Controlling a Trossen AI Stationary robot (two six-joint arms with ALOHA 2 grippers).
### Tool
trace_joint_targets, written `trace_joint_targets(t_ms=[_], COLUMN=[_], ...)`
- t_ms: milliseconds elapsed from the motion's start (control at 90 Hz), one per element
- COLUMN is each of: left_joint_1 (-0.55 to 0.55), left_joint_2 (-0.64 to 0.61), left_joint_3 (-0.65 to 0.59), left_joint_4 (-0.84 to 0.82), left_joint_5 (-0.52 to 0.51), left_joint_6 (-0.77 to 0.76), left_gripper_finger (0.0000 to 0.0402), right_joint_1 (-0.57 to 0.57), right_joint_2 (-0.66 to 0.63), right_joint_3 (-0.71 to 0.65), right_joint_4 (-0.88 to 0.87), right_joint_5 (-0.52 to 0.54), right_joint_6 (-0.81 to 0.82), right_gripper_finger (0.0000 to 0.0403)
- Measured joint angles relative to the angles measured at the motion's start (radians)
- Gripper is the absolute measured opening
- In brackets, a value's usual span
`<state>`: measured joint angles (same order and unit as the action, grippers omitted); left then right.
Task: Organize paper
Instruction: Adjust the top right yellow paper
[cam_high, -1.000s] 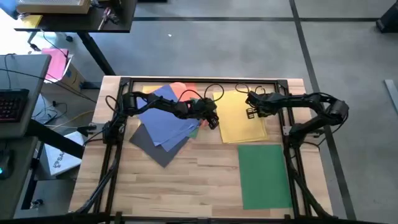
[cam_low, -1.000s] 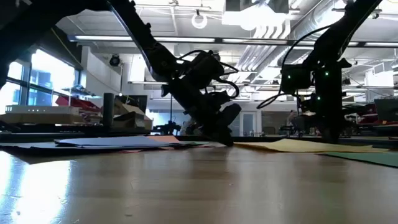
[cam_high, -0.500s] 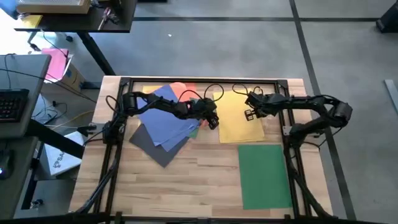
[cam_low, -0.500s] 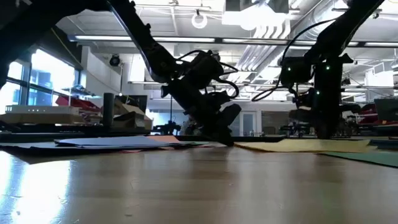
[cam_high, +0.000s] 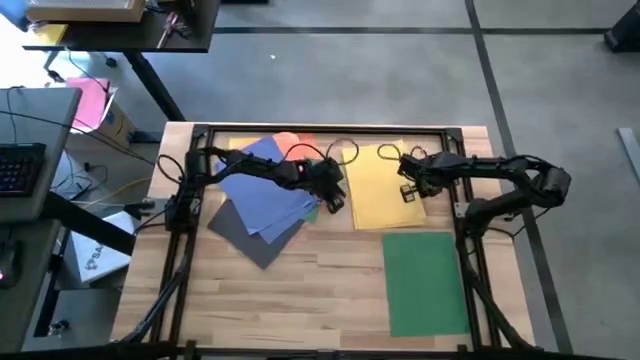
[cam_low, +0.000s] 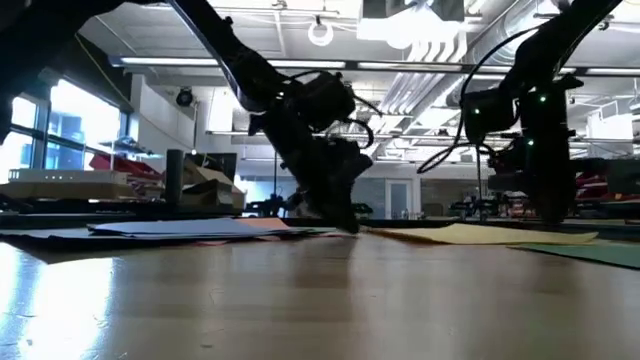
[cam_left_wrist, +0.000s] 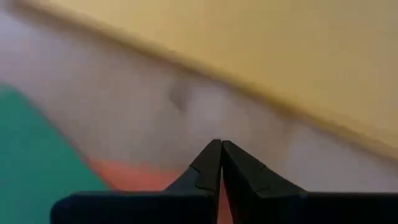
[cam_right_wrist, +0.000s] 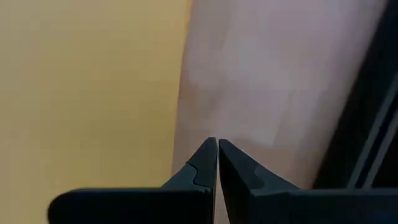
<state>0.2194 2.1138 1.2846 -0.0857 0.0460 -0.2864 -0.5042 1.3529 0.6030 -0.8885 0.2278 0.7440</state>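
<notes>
No readable text, labels or numbers.

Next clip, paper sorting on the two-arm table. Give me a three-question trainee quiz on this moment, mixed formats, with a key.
1. True or false: the green sheet overlaps the yellow sheet.
2. Multiple choice: the left gripper is
A. over the green sheet
B. at the edge of the fanned pile, beside the yellow sheet
C. off the table
3. Fill in: in both wrist views the fingers of the left gripper and the right gripper are ____.

Key
1. False: it lies alone, nearer the table's front edge, apart from the yellow one.
2. B
3. shut, with nothing seen between the tips; the right one is at the yellow sheet's right edge.
</notes>
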Motion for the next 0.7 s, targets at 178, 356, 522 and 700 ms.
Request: trace_joint_targets(t_ms=[178, 356, 522, 700], left_joint_1=[-0.033, -0.033, -0.031, -0.032], left_joint_2=[0.037, 0.043, 0.044, 0.044], left_joint_3=[0.000, 0.000, 0.000, 0.000], left_joint_4=[0.071, 0.107, 0.108, 0.113], left_joint_5=[-0.039, -0.037, -0.037, -0.044], left_joint_6=[-0.017, -0.023, -0.025, -0.026], left_gripper_finger=[0.0000, 0.0000, 0.0000, 0.0000], right_joint_1=[0.060, 0.124, 0.167, 0.191], right_joint_2=[-0.003, -0.009, -0.005, -0.005], right_joint_3=[-0.063, -0.082, -0.051, -0.034], right_joint_4=[0.059, 0.082, 0.069, 0.078], right_joint_5=[-0.050, -0.033, -0.073, -0.133], right_joint_6=[0.049, 0.108, 0.131, 0.142], right_gripper_finger=[0.0000, 0.0000, 0.0000, 0.0000])
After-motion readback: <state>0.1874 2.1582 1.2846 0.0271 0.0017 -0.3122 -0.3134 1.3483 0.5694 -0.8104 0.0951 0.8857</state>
